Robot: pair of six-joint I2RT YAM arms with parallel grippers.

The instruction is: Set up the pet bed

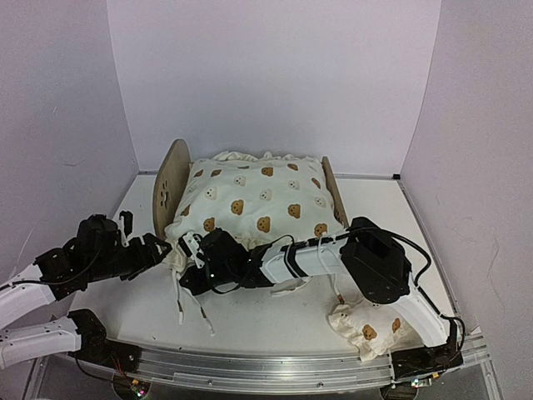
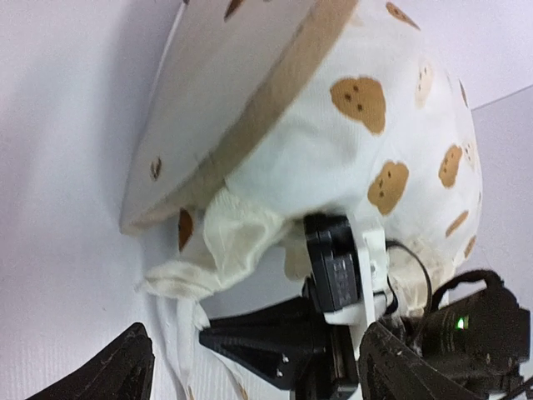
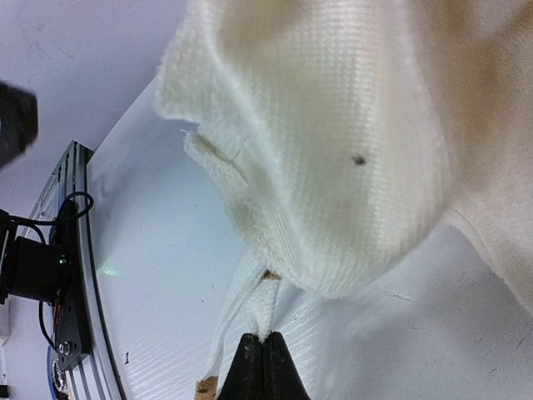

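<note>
The pet bed stands at the table's middle, with its wood headboard on the left and low footboard on the right. Its striped base is hidden under the cream bear-print cushion lying in it. My right gripper is at the cushion's front-left corner, shut on a white tie of the cushion, low over the table. My left gripper is open and empty, just left of that corner. In the left wrist view it faces the headboard, a ruffle and the right gripper.
The small bear-print pillow lies at the front right beside the right arm's base. Loose ties trail on the table in front of the cushion. White walls enclose the back and sides. A metal rail runs along the near edge.
</note>
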